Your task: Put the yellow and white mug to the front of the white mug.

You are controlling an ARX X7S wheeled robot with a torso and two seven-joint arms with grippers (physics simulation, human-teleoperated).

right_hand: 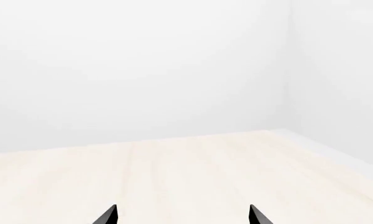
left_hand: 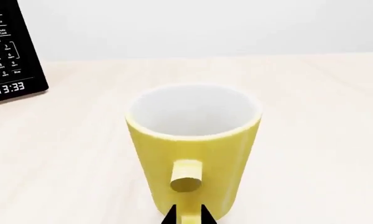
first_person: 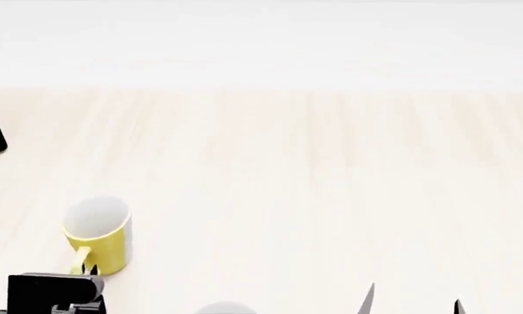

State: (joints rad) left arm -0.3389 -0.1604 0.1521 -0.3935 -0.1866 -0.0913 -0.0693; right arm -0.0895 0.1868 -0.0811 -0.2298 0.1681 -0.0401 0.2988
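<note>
Around the yellow and white mug handle, left hand fingertips pinch.

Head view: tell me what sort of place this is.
Probably a kitchen counter in a simulated room: a pale wood-grain countertop against a plain white wall, a black microwave control panel showing 13:33, and a small yellow and white mug.
</note>
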